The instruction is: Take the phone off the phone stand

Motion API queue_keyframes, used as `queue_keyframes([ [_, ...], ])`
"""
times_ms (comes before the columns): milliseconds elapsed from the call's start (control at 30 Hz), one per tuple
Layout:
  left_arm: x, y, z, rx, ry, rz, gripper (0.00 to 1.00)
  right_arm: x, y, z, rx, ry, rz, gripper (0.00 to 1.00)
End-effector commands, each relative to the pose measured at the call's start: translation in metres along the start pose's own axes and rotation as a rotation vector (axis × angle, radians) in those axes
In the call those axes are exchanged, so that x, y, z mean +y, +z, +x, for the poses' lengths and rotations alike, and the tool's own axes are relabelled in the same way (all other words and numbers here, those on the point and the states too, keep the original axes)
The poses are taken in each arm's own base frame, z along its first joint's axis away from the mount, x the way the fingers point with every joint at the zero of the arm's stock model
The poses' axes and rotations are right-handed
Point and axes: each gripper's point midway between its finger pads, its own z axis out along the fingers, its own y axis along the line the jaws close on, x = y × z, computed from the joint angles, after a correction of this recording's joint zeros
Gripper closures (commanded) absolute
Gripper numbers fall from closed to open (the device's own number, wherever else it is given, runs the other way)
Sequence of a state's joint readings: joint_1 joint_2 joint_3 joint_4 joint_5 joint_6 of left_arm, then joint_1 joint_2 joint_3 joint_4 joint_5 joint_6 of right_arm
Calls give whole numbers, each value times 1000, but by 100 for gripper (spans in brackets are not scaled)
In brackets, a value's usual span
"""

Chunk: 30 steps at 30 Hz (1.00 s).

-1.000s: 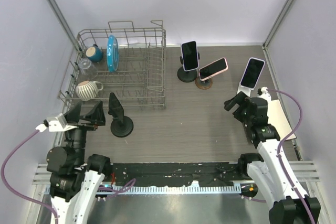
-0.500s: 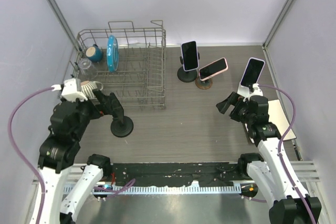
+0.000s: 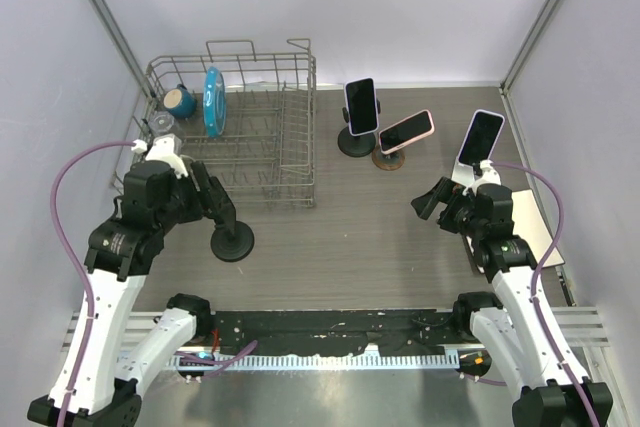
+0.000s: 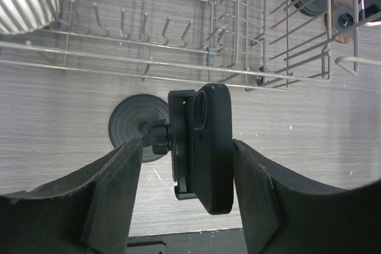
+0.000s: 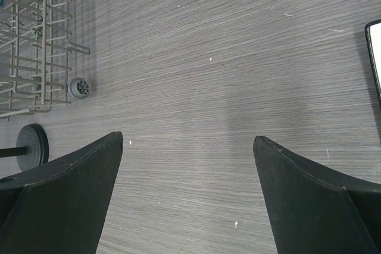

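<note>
1. Grey wood-grain table, pale walls; a wire dish rack stands in the upper left of the top view.
2. Black phone sits in the cradle of its phone stand, centre of the left wrist view, just below the rack's near edge. The stand's round base rests on the table.
3. Left gripper: fingers apart, one on each side of the phone, a gap showing on the left side only; the right finger appears to touch it.
4. Right gripper: fingers wide apart over the table, holding nothing, well apart from the phone.
5. Step in hand, as I read it: line-up for the grasp. Phone not yet removed.
6. Next move calls for closing on the phone's edges rather than the cradle, then drawing it out. Risk: the stand may tip or drag along.
</note>
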<state>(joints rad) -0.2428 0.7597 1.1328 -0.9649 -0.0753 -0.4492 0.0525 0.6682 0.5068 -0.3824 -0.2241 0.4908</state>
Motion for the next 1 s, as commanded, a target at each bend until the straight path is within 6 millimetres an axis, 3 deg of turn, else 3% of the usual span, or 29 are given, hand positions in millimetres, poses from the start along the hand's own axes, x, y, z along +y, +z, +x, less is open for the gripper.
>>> queue_keyframes([
  [0,-10,-2,2,20,-10,52,38,5,2,-4,-16,-24,-30,3],
  [100,-15,3,4,27,-17,72,46,4,3,-3,-15,-25,-28,3],
  [300,-28,0,5,38,-22,145,78,4,4,-1,-4,-22,-29,3],
  [467,-45,-7,6,61,-7,242,98,5,4,0,4,-22,-35,3],
  [700,-85,-25,2,82,28,426,100,16,4,3,20,-31,-100,3],
  [833,-105,-20,6,93,45,474,100,20,3,4,28,-31,-124,3],
  [933,-128,-11,13,109,64,495,100,22,3,5,36,-32,-131,3],
  [967,-145,-12,18,109,97,528,100,21,3,5,37,-31,-131,3],
])
